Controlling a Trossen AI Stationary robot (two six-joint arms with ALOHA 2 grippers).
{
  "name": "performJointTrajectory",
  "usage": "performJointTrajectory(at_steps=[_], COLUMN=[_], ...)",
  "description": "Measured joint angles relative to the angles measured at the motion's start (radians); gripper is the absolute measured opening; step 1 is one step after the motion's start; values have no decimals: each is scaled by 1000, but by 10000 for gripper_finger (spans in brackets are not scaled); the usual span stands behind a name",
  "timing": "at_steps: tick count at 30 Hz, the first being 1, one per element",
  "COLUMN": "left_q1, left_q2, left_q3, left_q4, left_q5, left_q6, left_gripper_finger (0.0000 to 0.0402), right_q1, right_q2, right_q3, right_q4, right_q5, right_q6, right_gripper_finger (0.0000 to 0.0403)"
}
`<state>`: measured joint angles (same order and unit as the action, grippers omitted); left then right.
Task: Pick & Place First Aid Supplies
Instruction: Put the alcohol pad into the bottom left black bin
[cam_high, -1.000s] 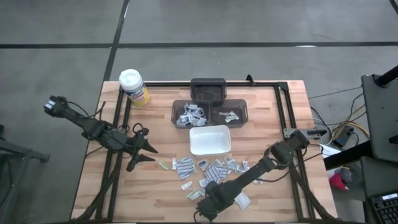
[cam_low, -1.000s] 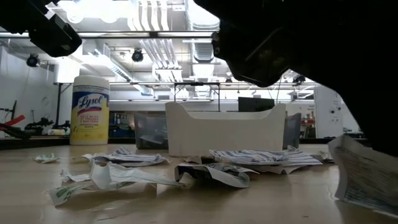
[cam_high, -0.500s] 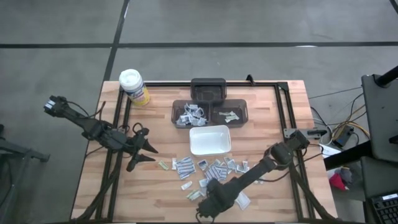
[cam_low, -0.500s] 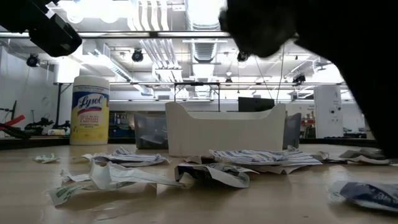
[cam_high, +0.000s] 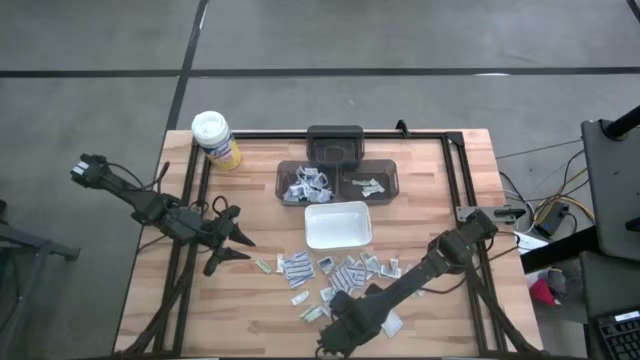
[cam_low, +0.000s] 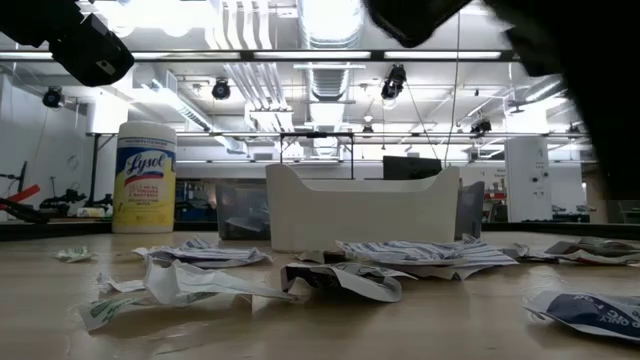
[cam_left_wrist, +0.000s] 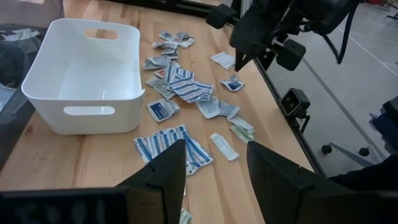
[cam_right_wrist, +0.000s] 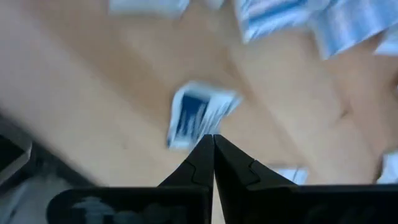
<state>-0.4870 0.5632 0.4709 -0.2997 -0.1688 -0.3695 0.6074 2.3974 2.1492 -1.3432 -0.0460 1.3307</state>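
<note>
I see the right gripper (cam_high: 345, 328) near the front edge of the table (cam_high: 470, 170), above the front end of the packet scatter. Its fingers (cam_right_wrist: 205, 163) are pressed together with nothing between them. 1 white-and-blue packet (cam_right_wrist: 199, 114) lies on the wood just beyond the fingertips, not touching them.

Left gripper (cam_high: 236, 246) hangs over the left half of the table, pointed toward the middle, fingers (cam_left_wrist: 165, 168) spread, holding nothing. From its wrist view I can see the right arm out past the scatter.

The first aid packets (cam_high: 345, 272) lie loose on the wood in a band in front of the white tray (cam_high: 338, 225), some overlapping, a few greenish ones at the left and front edges. From table height I see them flat and crumpled, 1 blue-printed packet (cam_low: 590, 312) lying apart in the near right foreground.

The white tray's floor looks bare in the left wrist view (cam_left_wrist: 79, 78). Behind it are 2 dark bins: the left bin (cam_high: 305, 183) holds a heap of packets, the right bin (cam_high: 370, 184) holds a few. A 3rd dark bin (cam_high: 334, 142) sits behind those; can't tell its contents. The yellow canister (cam_high: 214, 139) stands at the back left corner.
</note>
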Motion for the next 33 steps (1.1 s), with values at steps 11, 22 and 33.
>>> performJointTrajectory(at_steps=[11, 22, 33], left_q1=[0, 0, 0], left_q2=[0, 0, 0], left_q3=[0, 0, 0], left_q4=[0, 0, 0], left_q5=[0, 0, 0], left_q6=[-1, -25, -27], left_gripper_finger=[163, 163, 163], right_q1=[12, 5, 5], right_q2=[0, -1, -5], right_q3=[-39, -152, -174], right_q4=[45, 107, 128], right_q5=[-52, -67, -68], right_q6=[62, 114, 116], right_gripper_finger=[102, 146, 133])
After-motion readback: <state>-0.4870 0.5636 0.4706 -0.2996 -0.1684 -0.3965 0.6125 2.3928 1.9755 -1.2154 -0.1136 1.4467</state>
